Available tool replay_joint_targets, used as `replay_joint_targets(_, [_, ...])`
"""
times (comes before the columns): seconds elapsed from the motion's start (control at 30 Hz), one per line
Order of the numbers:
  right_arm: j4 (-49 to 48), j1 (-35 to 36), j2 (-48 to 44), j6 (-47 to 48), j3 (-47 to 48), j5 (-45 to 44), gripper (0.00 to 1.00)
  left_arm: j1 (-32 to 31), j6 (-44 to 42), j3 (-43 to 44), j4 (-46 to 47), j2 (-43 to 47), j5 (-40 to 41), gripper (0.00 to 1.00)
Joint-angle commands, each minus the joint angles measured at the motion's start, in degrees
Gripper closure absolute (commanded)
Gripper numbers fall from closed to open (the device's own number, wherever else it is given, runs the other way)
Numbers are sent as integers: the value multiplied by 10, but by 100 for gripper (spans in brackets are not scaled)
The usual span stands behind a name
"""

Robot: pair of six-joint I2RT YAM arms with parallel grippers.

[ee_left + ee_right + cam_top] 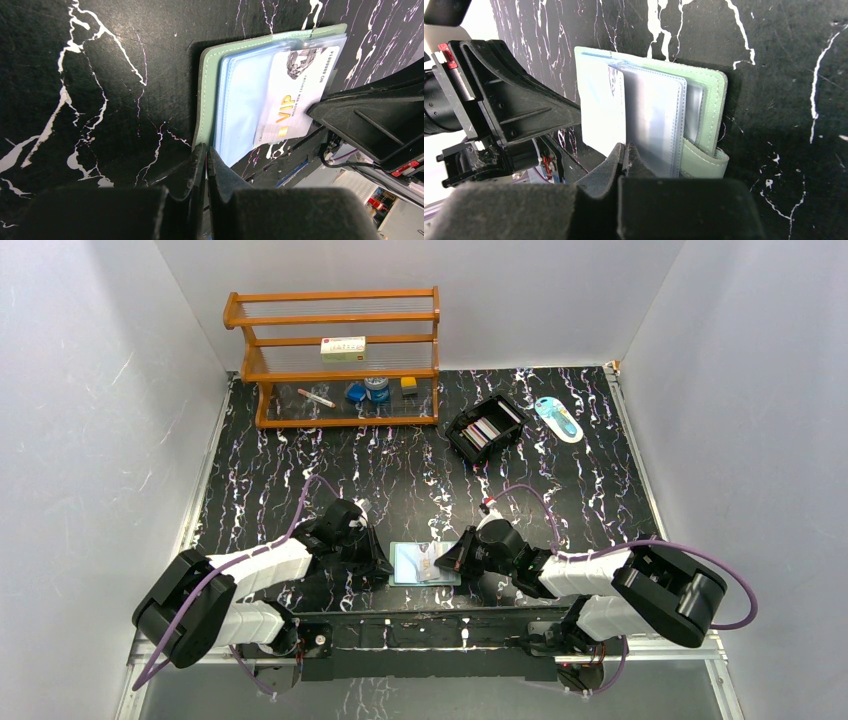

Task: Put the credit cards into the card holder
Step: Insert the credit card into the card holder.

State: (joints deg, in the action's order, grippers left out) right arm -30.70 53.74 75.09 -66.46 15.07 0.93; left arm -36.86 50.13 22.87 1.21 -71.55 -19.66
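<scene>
The teal-green card holder (410,564) lies open on the black marbled table between my two grippers. In the left wrist view its green cover (204,85) and pale blue pockets show, with a white VIP credit card (295,95) partly inside a clear pocket. My left gripper (206,149) is shut on the holder's left edge (383,565). My right gripper (625,149) is shut on the white card's edge (601,110), beside the clear sleeves and the snap tab (704,162). More cards stand in a black box (485,430).
A wooden rack (340,355) with small items stands at the back left. A blue and white object (558,418) lies at the back right next to the black box. The table's near edge and the arm bases are just in front of the holder.
</scene>
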Motion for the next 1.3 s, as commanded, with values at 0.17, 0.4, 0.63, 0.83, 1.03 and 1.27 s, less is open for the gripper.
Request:
replay_joint_targets(0.17, [-17,2,8,30,-9,-25,100,-5,-1,-21,-36,-9,-4,95])
replay_joint_targets(0.4, [-32,9,20,-37,-18,2,100,-6,2,-20,-36,-10,-7,95])
replay_joint_targets(0.63, [10,25,36,-87,-2,-10,100,-7,8,-20,-35,-8,-5,95])
replay_joint_targets(0.83, [11,31,53,-85,16,-12,94,-13,18,-22,-32,-3,-4,95])
replay_joint_targets(1.03, [115,33,61,-30,87,-21,85,-20,26,-22,-28,-1,-3,94])
replay_joint_targets(1.27, [248,34,3,12,122,-78,62,-23,29,-20,-17,-10,-8,94])
